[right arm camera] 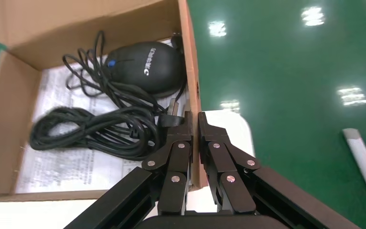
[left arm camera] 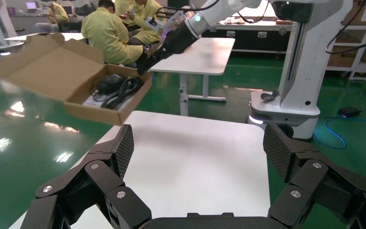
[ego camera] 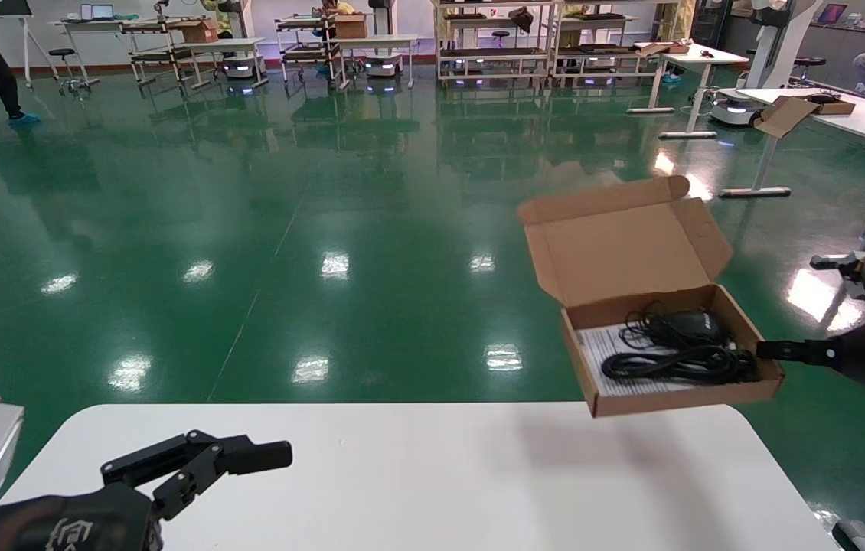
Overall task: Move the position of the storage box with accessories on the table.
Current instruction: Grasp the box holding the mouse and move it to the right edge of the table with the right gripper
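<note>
The box (ego camera: 674, 344) hangs in the air, lid open, over the far right corner of the table (ego camera: 417, 474), its long axis running left to right. The right gripper (right arm camera: 194, 119) pinches its right side wall, one finger inside, one outside, so this arm carries it. Inside lie one mouse (right arm camera: 147, 67), the coiled cables (right arm camera: 93, 133) and one paper sheet (right arm camera: 52, 162). The left gripper (left arm camera: 195, 148) hovers spread open over the near left corner, well apart.

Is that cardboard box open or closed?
Open: the storage box has its flap lid standing up, with the mouse and cables showing inside.
</note>
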Controlling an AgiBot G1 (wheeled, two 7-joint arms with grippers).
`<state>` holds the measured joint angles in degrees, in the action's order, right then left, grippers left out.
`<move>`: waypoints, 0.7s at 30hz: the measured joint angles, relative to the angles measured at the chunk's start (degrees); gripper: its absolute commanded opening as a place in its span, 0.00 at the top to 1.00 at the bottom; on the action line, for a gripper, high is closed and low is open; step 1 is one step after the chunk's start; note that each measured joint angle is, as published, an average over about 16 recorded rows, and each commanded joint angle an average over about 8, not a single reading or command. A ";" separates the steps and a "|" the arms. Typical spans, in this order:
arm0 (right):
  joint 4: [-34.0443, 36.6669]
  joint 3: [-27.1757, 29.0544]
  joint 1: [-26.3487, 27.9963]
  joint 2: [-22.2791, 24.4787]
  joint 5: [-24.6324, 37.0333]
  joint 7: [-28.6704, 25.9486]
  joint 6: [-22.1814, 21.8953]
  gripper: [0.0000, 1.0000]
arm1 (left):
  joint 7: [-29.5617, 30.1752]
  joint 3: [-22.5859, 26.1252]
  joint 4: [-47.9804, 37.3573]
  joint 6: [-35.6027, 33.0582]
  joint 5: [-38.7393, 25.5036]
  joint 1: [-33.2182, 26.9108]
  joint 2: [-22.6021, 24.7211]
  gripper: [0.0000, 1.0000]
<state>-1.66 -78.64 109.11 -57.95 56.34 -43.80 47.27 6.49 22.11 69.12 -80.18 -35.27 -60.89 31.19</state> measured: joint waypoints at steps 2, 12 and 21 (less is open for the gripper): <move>0.40 0.28 -0.95 0.54 -0.39 1.07 -1.26 1.00 | 0.00 0.00 0.00 0.00 0.00 0.00 0.00 0.00; 1.86 1.81 -7.80 1.00 -2.55 4.15 -9.30 1.00 | 0.00 0.00 0.00 0.00 0.00 0.00 0.00 0.00; 1.68 3.15 -13.79 0.53 -4.48 5.42 -14.36 1.00 | 0.00 0.00 0.00 0.00 0.00 0.00 0.00 0.00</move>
<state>0.03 -75.48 95.32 -57.41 51.86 -38.38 32.91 6.49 22.11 69.12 -80.18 -35.27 -60.89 31.19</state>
